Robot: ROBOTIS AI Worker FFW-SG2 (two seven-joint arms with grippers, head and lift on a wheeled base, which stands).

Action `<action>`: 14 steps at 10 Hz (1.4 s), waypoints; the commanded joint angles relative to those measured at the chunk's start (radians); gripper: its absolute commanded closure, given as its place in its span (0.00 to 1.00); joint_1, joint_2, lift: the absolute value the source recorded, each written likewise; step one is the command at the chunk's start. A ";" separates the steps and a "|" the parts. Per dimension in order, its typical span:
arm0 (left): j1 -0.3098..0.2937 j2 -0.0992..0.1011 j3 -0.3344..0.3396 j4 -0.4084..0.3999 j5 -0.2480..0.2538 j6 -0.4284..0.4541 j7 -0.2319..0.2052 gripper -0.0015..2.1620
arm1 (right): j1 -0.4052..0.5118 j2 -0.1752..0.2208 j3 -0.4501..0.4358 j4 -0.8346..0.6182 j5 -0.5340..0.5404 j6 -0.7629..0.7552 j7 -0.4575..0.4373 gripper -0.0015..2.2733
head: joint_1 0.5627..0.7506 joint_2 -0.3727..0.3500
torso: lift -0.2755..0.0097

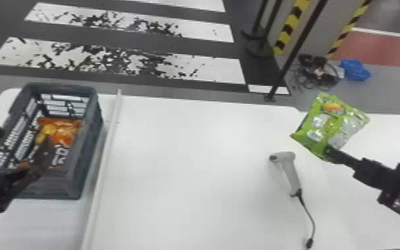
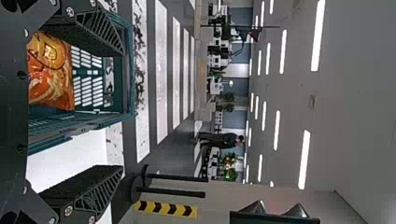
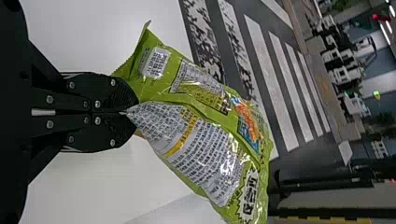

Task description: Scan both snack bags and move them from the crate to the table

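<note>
A crate (image 1: 89, 143) sits at the left end of a bench (image 1: 192, 149), one snack bag (image 1: 64, 133) lying inside it and the left claw (image 1: 21, 141) over its near left part. Just right of the crate, a strip (image 1: 104, 156) runs from front to back. Right of center, a scanner (image 1: 290, 169) lies on the bench, its cable (image 1: 312, 217) trailing toward the near edge. Beyond the scanner and to its right, the other snack bag (image 1: 330, 121) hangs in the right claw (image 1: 330, 152). A crosswalk (image 1: 209, 69) lies behind the bench; cables (image 1: 319, 76) rest on the floor behind its right side.
</note>
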 commanded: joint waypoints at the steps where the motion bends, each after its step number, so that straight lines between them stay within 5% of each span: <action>1: 0.000 0.000 0.001 -0.001 0.000 0.000 0.000 0.07 | -0.022 -0.024 -0.059 0.092 -0.039 0.004 -0.094 0.99 | 0.70 0.17 | 0.84; 3: 0.000 0.000 0.001 -0.001 0.000 0.000 0.000 0.07 | -0.034 -0.035 -0.097 0.193 -0.045 -0.002 -0.187 0.99 | 0.70 0.03 | 0.84; 7: 0.000 0.000 0.001 -0.001 0.000 0.000 0.000 0.07 | -0.035 -0.039 -0.080 0.332 -0.039 -0.045 -0.311 0.92 | 0.70 0.03 | 0.84; 8: 0.000 0.000 0.001 -0.001 0.000 0.000 0.000 0.07 | -0.035 -0.035 -0.071 0.358 -0.045 -0.088 -0.336 0.57 | 0.70 0.03 | 0.84; 9: 0.000 0.000 0.001 -0.001 0.000 0.000 0.000 0.07 | -0.035 -0.033 -0.056 0.374 -0.045 -0.110 -0.354 0.01 | 0.70 0.03 | 0.84; 12: 0.002 0.000 0.001 -0.003 0.000 0.000 0.000 0.07 | -0.023 -0.024 -0.049 0.365 -0.045 -0.180 -0.443 0.02 | 0.70 0.03 | 0.84; 14: 0.002 0.000 -0.001 -0.004 0.000 0.000 0.000 0.07 | 0.060 0.019 -0.034 0.247 -0.043 -0.352 -0.469 0.02 | 0.70 0.03 | 0.84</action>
